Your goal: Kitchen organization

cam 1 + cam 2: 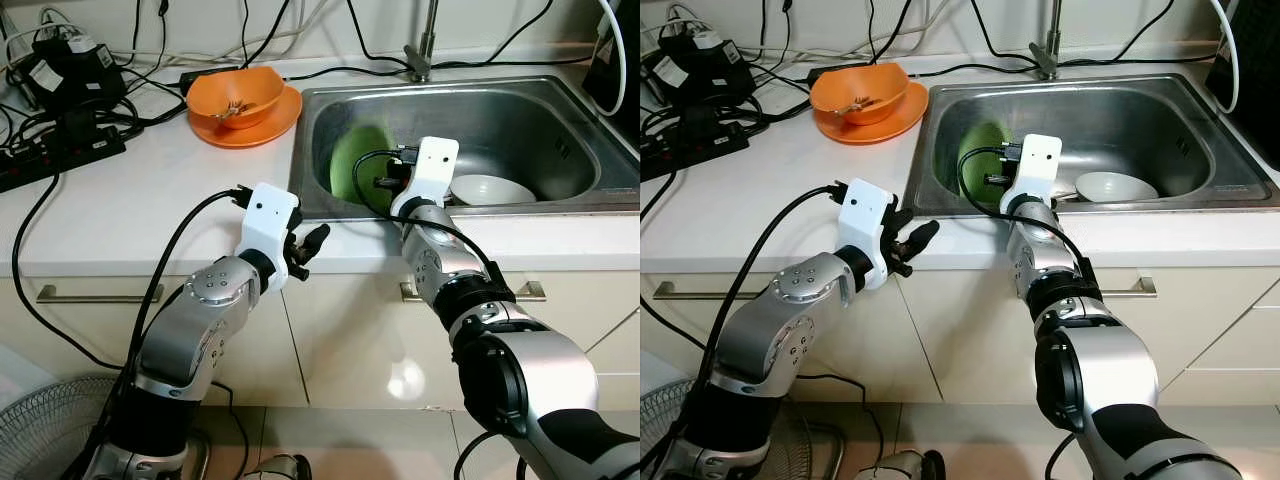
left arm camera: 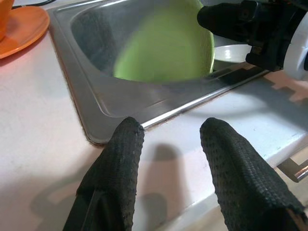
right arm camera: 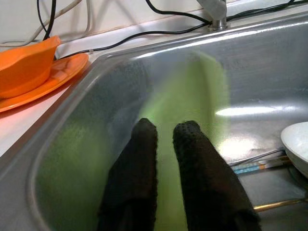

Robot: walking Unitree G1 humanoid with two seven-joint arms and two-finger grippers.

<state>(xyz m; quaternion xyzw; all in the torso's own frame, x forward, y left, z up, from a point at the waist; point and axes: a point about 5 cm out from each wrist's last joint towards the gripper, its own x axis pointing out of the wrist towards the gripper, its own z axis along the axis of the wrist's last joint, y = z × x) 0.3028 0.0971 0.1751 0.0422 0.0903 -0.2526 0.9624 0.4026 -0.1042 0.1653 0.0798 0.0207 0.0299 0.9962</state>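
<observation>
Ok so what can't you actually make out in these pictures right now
- Green plate: blurred in both wrist views; in the eye views the right pincer and its wrist cover part of it, so contact cannot be told.
- White bowl: cut off by the right wrist view's edge.
- Orange bowl: its contents are too small to identify.
- Left pincer: open, over the counter edge.

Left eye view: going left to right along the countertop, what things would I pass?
Tangle of black power strips and cables → orange bowl on its orange plate → green plate leaning in the steel sink → white bowl.
</observation>
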